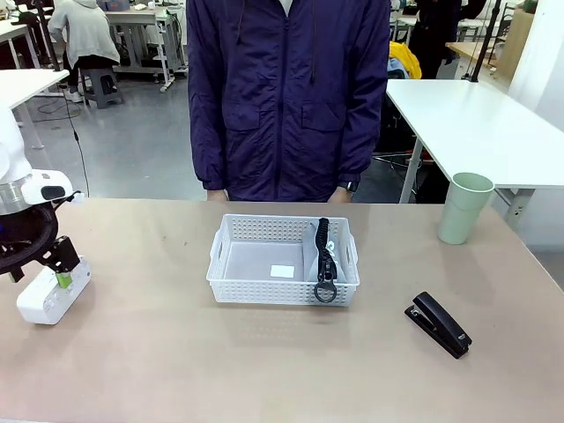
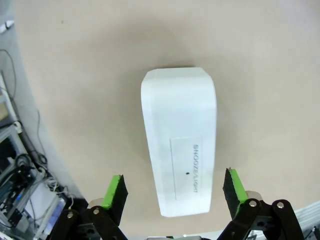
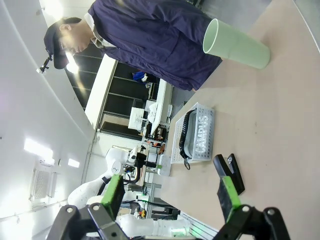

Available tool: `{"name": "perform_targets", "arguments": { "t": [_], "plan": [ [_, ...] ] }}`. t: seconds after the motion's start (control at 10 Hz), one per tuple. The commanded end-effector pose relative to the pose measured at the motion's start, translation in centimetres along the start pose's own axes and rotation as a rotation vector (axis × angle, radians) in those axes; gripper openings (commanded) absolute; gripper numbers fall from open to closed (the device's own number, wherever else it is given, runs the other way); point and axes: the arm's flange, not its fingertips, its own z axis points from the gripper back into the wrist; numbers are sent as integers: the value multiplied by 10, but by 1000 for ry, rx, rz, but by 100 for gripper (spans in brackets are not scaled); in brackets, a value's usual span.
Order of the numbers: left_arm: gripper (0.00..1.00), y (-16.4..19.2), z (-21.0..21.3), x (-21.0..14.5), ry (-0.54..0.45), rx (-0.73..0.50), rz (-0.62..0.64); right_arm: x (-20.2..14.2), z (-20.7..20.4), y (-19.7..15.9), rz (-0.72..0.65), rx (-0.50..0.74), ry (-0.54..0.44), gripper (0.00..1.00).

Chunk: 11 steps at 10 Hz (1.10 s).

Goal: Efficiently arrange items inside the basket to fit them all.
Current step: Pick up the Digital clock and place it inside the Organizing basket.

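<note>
Left gripper (image 2: 174,180) spread, straddling white box (image 2: 179,145) on table (image 2: 100,60) (green pads (image 2: 116,187) clear of both its sides). Right gripper (image 3: 172,186) spread, empty; black stapler (image 3: 230,172) lies nearest ahead of it, basket (image 1: 264,289) beyond with grey CAMPUS pouch (image 3: 202,134) standing on edge inside, pale green cup (image 3: 235,45) nearer than the basket, upright.
</note>
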Motion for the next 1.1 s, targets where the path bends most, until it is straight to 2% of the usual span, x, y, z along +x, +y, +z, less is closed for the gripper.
{"name": "perform_targets", "arguments": {
  "t": [0.0, 0.4, 0.8, 1.0],
  "plan": [
    [100, 9, -16, 8, 27, -60, -32, 3, -1, 3, 31, 19, -16, 100],
    [100, 3, -34, 13, 61, -107, -78, 3, -1, 3, 31, 19, -16, 100],
    [100, 1, -37, 17, 61, -111, -56, 3, -1, 3, 31, 19, -16, 100],
    [41, 1, -39, 19, 75, -100, -58, 3, -1, 3, 31, 19, -16, 100]
  ]
}}
